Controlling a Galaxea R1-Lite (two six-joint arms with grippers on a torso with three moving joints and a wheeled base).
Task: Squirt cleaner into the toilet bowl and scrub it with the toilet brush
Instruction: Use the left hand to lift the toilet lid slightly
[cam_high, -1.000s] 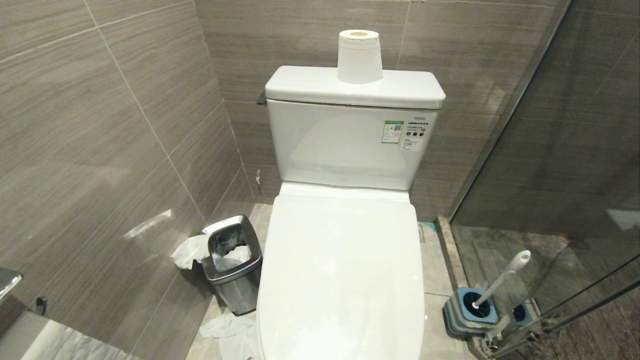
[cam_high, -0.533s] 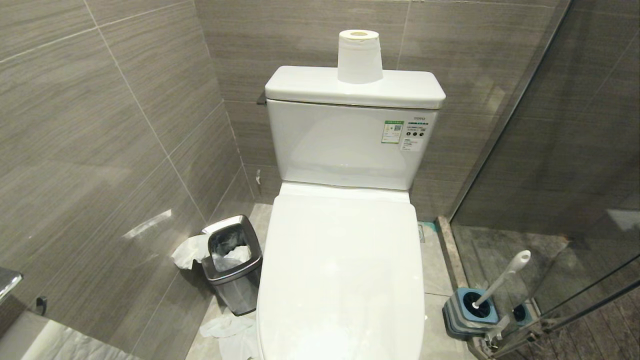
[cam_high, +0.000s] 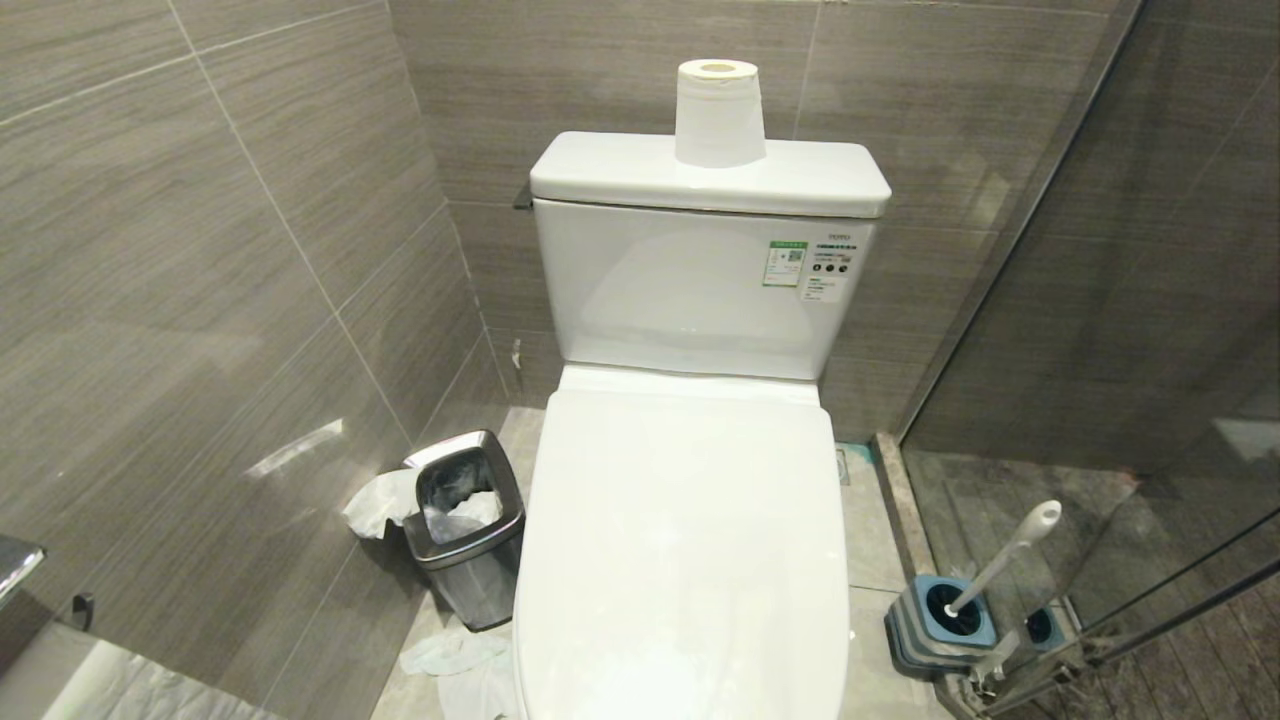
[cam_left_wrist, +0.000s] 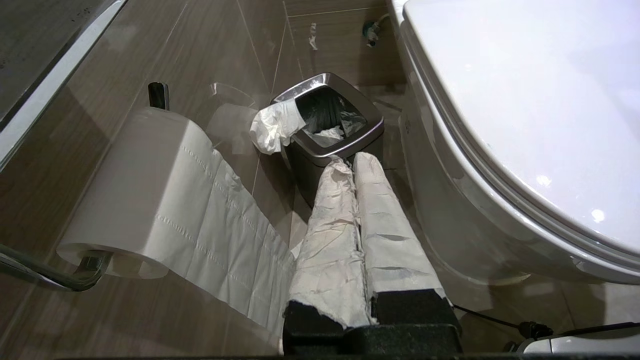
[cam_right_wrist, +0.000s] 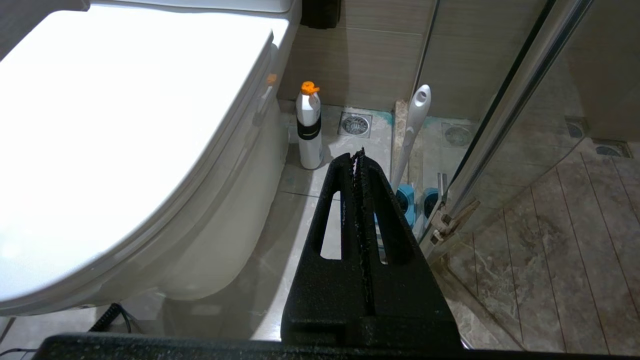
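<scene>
Toilet bowl (cam_high: 680, 540) is seen w/ lid down. Toilet brush (cam_high: 1005, 555) is stood in blue holder (cam_high: 935, 625) on floor, robot's right of bowl, by glass door. Left gripper (cam_left_wrist: 354, 160) is pressed together, paper-wrapped, near steel bin (cam_left_wrist: 332, 132). Right gripper (cam_right_wrist: 358, 155) is pressed together, empty, near white bottle w/ orange cap (cam_right_wrist: 309, 127).

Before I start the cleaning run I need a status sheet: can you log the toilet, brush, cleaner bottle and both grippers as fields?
toilet lid: closed over the bowl
toilet brush: standing in blue holder, robot's right of the toilet
bottle: white, orange cap, upright on floor beside toilet
left gripper: shut, paper-wrapped fingers, empty, near bin
right gripper: shut, empty
</scene>
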